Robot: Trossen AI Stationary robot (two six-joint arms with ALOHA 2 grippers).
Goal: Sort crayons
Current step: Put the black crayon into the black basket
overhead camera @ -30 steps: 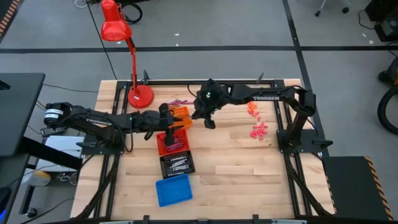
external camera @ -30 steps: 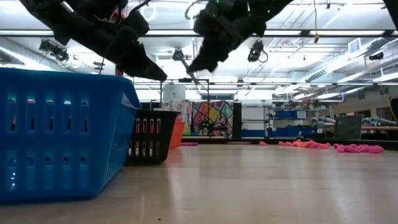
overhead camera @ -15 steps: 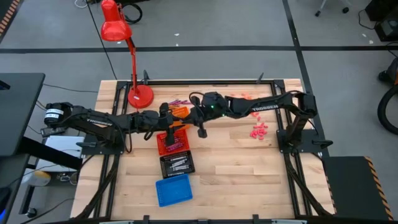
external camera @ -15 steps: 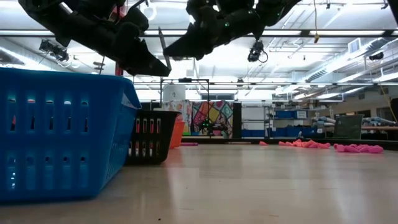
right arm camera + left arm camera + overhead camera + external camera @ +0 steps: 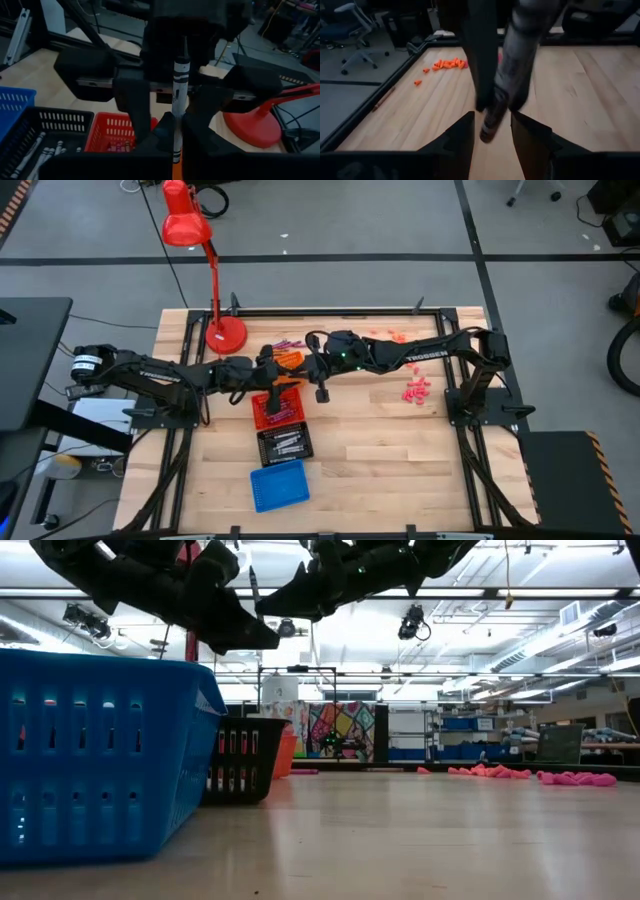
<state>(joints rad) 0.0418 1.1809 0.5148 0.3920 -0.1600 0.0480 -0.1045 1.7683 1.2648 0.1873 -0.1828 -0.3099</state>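
Observation:
My right gripper is shut on a grey-white crayon with dark bands. It hangs in the air over the orange tray and the red tray. My left gripper faces it, open. Its two fingers stand on either side of the crayon's end without touching it. Loose crayons lie on the table at the right: a pink-red heap and an orange heap. My right gripper pinches the crayon between its two fingers, on the lower part of its length. The fingers come roughly level from the table's right side. The crayon is lifted clear and shows as a thin, near-upright stick in the low view.
A black tray holding white crayons and a blue tray follow the red tray toward the near edge. A red desk lamp stands at the far left, with a few maroon crayons beside the orange tray.
My right gripper has carried the crayon toward the table's left, up to my left gripper. The crayon has tipped from slanting to near upright and now stands between my left gripper's open fingers.

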